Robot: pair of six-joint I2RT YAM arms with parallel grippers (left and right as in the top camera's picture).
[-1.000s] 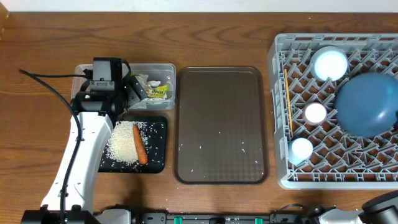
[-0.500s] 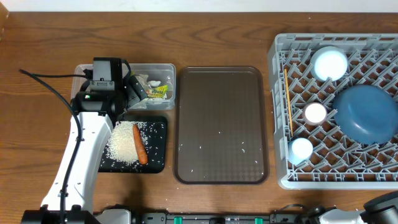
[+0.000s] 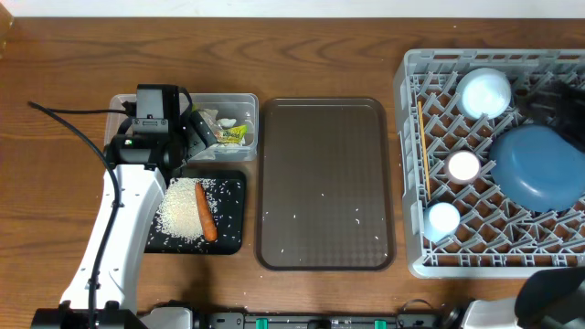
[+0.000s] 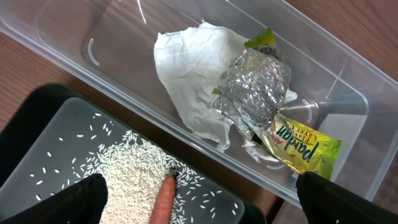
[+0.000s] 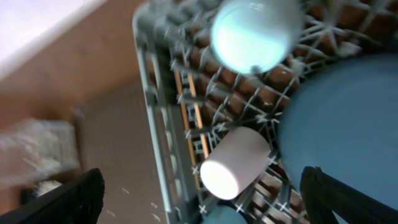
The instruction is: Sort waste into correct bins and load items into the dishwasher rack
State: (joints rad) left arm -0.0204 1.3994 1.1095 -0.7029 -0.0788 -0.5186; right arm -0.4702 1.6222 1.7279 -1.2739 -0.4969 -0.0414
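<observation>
Found the large square grey lattice crate (image 3: pixel 409 183) at the table's right end, holding a big round blue plate (image 3: pixel 539 169) at its right side, a white bowl (image 3: pixel 483 91) at the back, a pinkish-white cup (image 3: pixel 462 166) and a light blue cup (image 3: pixel 442 219) tilted left of the plate, and two wooden chopsticks (image 3: pixel 423 146) along the left wall. Saw a brown rectangular serving tray (image 3: pixel 324 146) in the middle, dotted with stray rice grains (image 3: pixel 322 195). Spotted at the left a shallow black tray (image 3: pixel 233 210) carrying a heap of white rice (image 3: pixel 183 219) and a small orange carrot (image 3: pixel 207 215), just beside a clear plastic box (image 3: pixel 245 102) containing crumpled white paper (image 4: pixel 186 74) and a yellow-green wrapper (image 4: pixel 306 147). Noted the white left arm (image 3: pixel 119 228) covering the left parts of both. Caught the left gripper (image 4: pixel 202 199) over box and tray, fingers spread wide, gripping nothing. Made out the right gripper (image 5: pixel 205 196), blurred, above the crate, fingers likewise far apart and empty.
</observation>
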